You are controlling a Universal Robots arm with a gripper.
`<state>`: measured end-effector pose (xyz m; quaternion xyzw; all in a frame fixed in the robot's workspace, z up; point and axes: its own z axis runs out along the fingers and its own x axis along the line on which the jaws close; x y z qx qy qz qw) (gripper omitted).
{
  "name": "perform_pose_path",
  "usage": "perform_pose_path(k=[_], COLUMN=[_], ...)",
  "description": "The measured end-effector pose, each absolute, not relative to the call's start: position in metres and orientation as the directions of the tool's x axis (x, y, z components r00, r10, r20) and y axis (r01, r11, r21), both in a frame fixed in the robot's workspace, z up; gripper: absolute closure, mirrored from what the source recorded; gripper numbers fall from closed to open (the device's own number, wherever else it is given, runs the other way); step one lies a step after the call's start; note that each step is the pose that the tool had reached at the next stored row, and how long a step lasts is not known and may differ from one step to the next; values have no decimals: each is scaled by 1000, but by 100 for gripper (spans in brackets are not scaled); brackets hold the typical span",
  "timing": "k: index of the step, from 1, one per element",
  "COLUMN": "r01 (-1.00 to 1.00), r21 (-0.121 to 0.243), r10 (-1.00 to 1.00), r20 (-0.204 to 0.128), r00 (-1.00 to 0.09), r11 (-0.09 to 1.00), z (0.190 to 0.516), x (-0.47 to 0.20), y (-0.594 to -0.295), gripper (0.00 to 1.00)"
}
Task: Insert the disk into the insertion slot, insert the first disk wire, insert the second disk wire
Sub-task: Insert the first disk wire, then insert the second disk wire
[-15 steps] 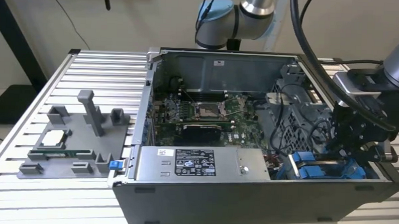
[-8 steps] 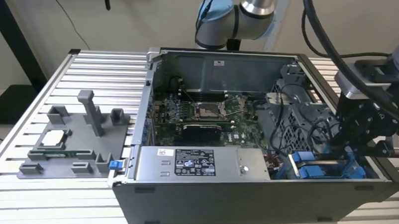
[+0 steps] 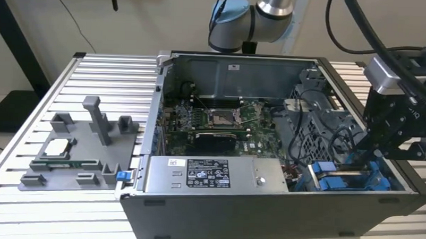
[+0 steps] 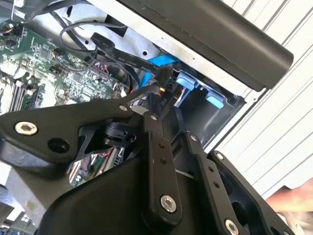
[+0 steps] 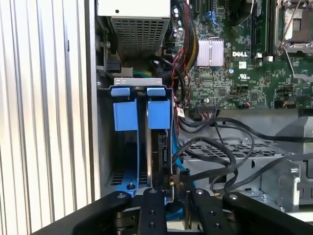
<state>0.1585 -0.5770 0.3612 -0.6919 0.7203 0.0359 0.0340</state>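
Observation:
The open computer case (image 3: 267, 206) lies on a slatted table. At its front corner on the exterior view's right is the insertion slot (image 5: 124, 115), with blue rails and tabs (image 3: 338, 179). The disk (image 5: 161, 152) stands on edge inside the slot under one blue tab, and only its dark edge shows. My gripper (image 3: 373, 154) hangs right over this bay. In both wrist views its fingers (image 5: 151, 210) are open near a black wire connector (image 4: 164, 87) at the disk's end, beside the blue tabs (image 4: 188, 81). A flat black cable (image 4: 112, 49) trails from the connector.
A grey box with a white sticker (image 3: 207, 175) lies along the case front, and the motherboard (image 3: 213, 122) sits behind it. A perforated metal cage (image 5: 244, 156) with loose black cables is beside the slot. A grey fixture (image 3: 77, 146) holding small parts stands on the table at the exterior view's left.

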Motion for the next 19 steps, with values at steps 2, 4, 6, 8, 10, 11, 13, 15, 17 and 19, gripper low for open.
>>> perform_pose_path(k=[2,4,6,8,10,11,13,15,17,19], r01=[-999,-999,-999,-999,-999,-999,-999,-999,-999,-999], r21=[5,5,5,5,5,5,5,5,5,5], r10=[-994,-994,-994,-994,-994,-994,-994,-994,-994,-994], r20=[-98,-98,-99,-99,-99,-98,-98,-98,-99,-98], r00=[-40,-40,-40,-40,-40,-40,-40,-40,-40,-40], r11=[40,40,40,40,40,40,40,40,40,40], z=[366,371,372,373,372,373,373,374,374,374], x=[159,159,159,159,159,159,159,159,159,159], y=[-577,-577,-577,-577,-577,-577,-577,-577,-577,-577], gripper=[0,0,0,0,0,0,0,0,0,0])
